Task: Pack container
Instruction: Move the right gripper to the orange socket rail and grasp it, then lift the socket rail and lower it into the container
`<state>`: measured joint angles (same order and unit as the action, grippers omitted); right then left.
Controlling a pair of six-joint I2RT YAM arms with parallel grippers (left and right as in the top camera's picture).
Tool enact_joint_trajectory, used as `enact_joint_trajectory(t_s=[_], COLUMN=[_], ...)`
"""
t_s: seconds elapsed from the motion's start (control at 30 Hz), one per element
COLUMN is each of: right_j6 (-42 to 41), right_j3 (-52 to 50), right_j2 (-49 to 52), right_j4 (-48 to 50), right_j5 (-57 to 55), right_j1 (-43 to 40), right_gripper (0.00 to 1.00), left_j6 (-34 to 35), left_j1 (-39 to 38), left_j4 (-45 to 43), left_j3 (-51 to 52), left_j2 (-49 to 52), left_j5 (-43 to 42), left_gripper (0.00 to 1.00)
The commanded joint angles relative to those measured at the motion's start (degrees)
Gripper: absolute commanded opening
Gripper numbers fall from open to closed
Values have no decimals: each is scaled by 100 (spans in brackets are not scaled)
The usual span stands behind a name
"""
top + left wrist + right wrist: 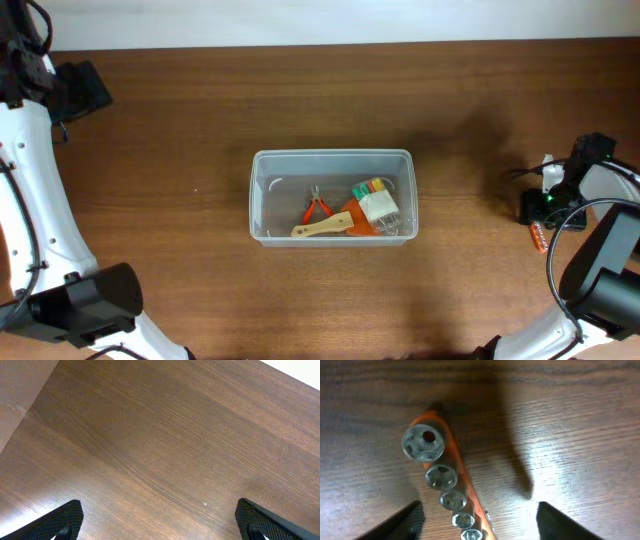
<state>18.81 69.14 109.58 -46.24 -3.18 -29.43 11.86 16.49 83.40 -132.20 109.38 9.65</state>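
Note:
The clear plastic container [331, 195] sits at the table's middle. Inside lie small red-handled pliers [316, 206], a wooden-handled brush [322, 228] and a pale block with coloured pieces [375, 204]. At the far right, my right gripper [543, 205] is open and hovers straight over an orange rail of metal sockets [447, 487], which lies between its fingers [477, 522] in the right wrist view; the rail's end shows in the overhead view [537, 238]. My left gripper [160, 522] is open and empty over bare wood; its arm is at the far left [75, 88].
The brown wooden table [170, 230] ends at a pale wall along the back. Both arms reach in from the front edge, on the left [90, 300] and the right [610, 280].

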Motion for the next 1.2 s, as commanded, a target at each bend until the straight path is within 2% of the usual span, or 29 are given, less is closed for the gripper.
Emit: enact_joint_trajectory(t_s=[0.0,0.17,0.33,0.37,0.5,0.7,1.0,1.17], right_j6=[-173,-323,-590,-638,-999,-1032,-1036,-1075], right_j3=[-37,-48,-46,-46,63,796,2911,4015], right_j2=[48,48,46,46,39,39,39,33], right_j4=[7,2,-22,-42,-92,-581,-1982,-2846], right_j5=[-11,-13,-11,-9,-9,-15,-2,131], right_j1=[-22,-22,-22,-22,-13,221,1064,2044], right_gripper=[50,26,11,4,4,4,4,4], left_j6=[74,74,74,74,74,74,74,74], left_j1=[20,17,20,20,17,20,17,17], left_j4=[0,0,2,0,0,2,0,0], left_j3=[17,17,17,17,17,17,17,17], left_j2=[-33,-33,-33,-33,-33,-33,-33,-33], left_j5=[0,0,0,0,0,2,0,0], left_gripper=[99,99,99,99,99,99,99,99])
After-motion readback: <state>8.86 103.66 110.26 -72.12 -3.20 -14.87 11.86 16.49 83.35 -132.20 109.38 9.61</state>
